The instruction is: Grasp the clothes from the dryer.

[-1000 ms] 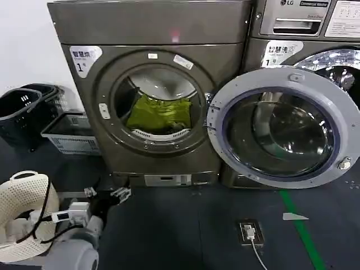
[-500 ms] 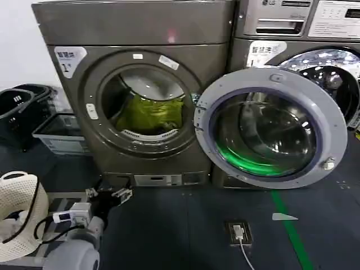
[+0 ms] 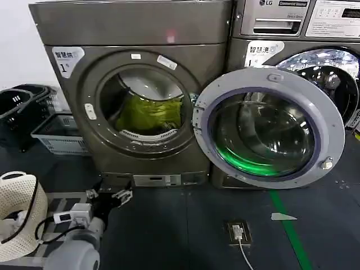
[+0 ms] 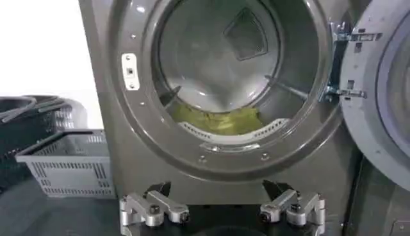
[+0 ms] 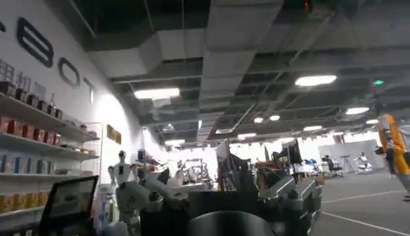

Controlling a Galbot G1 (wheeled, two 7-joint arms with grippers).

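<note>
The dryer [image 3: 140, 34] is the dark bronze machine with a "1" sticker, and its round porthole stands open. The clothes [image 3: 149, 115], a yellow-green bundle, lie low inside the drum and also show over the porthole's lower lip in the left wrist view [image 4: 218, 120]. My left gripper [image 3: 108, 195] hangs open near the floor, below and in front of the porthole, well short of the clothes. In its wrist view the left gripper [image 4: 218, 192] holds nothing between its spread fingers. My right gripper [image 5: 221, 183] is open and points away at the room's ceiling.
The dryer's round glass door [image 3: 270, 126] is swung wide to the right, in front of the LG machine [image 3: 292, 22]. A dark basket [image 3: 22, 107] and a grey crate [image 3: 53, 132] stand left of the dryer. A floor socket with a cable [image 3: 237, 232] and a green floor line [image 3: 287, 225] lie to the right.
The head view has shifted, so both machines sit further left in it. A green reflection now shows in the door glass. The left gripper has hardly moved.
</note>
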